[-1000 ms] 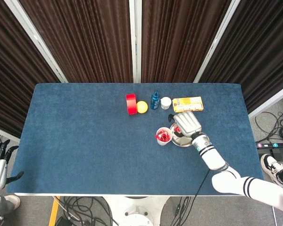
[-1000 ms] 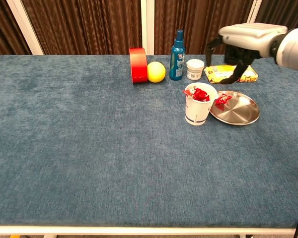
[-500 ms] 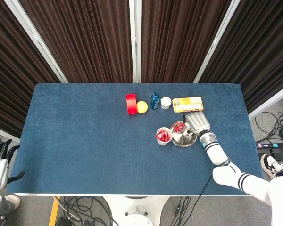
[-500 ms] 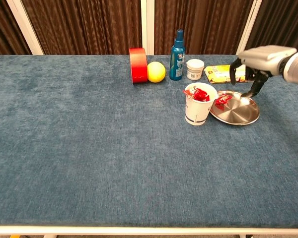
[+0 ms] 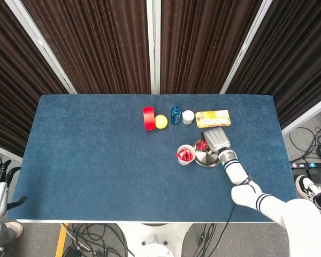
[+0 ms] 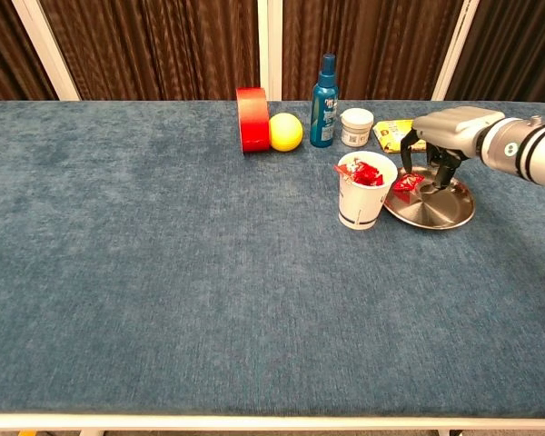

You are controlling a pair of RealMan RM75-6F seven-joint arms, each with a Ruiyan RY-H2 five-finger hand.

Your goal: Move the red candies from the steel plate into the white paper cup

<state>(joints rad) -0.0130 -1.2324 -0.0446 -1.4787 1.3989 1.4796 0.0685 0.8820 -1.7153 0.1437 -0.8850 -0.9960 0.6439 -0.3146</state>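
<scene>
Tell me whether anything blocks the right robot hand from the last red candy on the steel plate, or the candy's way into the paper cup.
Nothing visible does. The right robot hand hangs directly over the red candy on the steel plate, and the white paper cup stands right beside the plate.

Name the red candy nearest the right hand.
The lone red candy on the steel plate, just under the right hand. The other candies sit piled in the white paper cup, farther left.

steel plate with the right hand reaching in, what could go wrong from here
The last red candy lies at the steel plate edge beside the white paper cup, so the right hand could push it onto the table. The cup already looks heaped, so another candy may spill, or the fingers could tip it.
</scene>
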